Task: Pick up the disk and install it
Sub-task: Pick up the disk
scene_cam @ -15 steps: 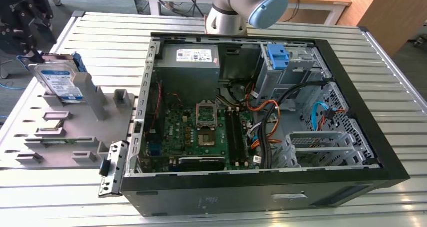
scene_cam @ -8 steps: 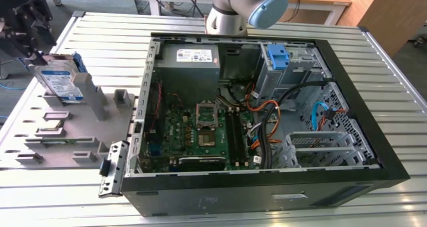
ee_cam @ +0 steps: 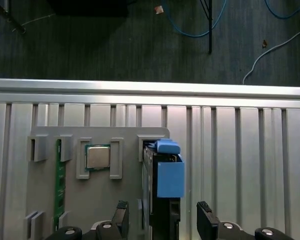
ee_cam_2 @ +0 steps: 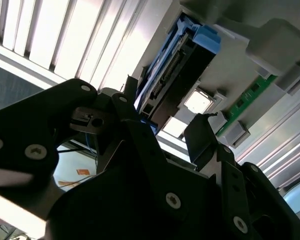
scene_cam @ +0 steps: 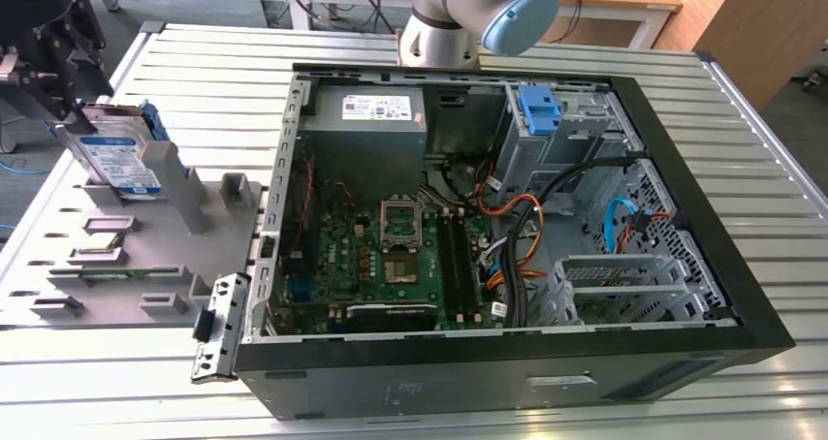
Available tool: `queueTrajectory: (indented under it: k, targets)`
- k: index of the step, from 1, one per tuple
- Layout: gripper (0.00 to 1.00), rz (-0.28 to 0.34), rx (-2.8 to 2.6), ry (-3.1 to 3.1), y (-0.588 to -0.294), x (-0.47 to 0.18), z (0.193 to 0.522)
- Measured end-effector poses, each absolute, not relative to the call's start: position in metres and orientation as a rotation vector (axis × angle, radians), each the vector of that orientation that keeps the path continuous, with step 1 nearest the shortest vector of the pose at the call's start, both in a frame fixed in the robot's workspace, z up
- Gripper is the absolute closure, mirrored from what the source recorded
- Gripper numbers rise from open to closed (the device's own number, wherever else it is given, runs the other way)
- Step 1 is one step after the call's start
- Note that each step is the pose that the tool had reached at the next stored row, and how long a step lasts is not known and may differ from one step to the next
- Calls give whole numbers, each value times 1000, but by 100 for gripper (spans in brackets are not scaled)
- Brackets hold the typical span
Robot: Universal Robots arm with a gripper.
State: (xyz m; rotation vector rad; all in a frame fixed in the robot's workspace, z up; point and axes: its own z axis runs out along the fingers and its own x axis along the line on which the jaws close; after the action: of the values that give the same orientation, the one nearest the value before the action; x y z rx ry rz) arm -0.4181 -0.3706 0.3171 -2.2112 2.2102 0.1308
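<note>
Disk (scene_cam: 114, 159), framed in blue plastic, stands on edge in the grey holder (scene_cam: 130, 275) at the exterior view's left, between the gripper's (ee_cam: 162, 209) spread fingers, both clear of it.

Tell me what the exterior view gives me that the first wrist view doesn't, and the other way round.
Exterior view: the open computer case with its motherboard and power supply, next to the grey holder.
First wrist view: the tool is open, one finger on each side of the disk and clear of it, with floor cables beyond the table edge.
Both: the disk standing on edge in the grey holder on the slatted table.
</note>
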Motion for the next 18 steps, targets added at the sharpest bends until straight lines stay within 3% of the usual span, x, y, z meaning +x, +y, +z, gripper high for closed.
queueTrajectory:
  k: [18]
  targets:
    - [35,108,-2217,2189,-371,-422,303]
